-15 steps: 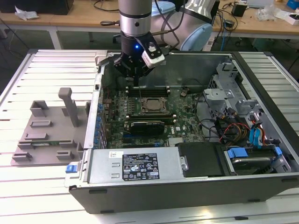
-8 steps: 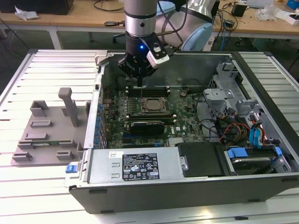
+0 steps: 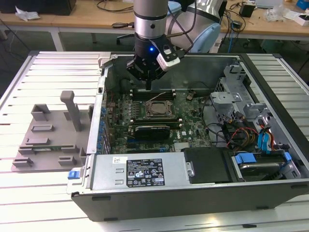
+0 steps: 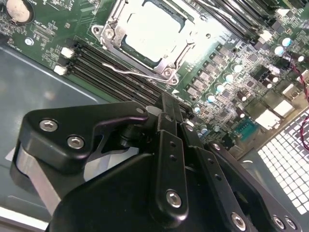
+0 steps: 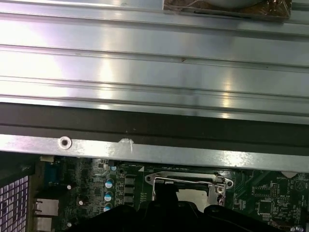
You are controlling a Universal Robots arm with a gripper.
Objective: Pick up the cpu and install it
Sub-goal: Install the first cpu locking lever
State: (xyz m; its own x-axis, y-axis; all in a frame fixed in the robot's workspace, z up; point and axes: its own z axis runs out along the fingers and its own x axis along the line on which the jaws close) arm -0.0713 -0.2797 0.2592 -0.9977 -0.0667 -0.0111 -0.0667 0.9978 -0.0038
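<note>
Hanging over the back part of the open computer case, the hand sits just above the green board, its fingers pressed together and holding nothing. The chip lies flat in the metal socket frame at the middle of the board, just beside the hand, while the grey tray rests on the desk, outside the case at the exterior view's left.

Silvery cpu flat in motherboard socket
</note>
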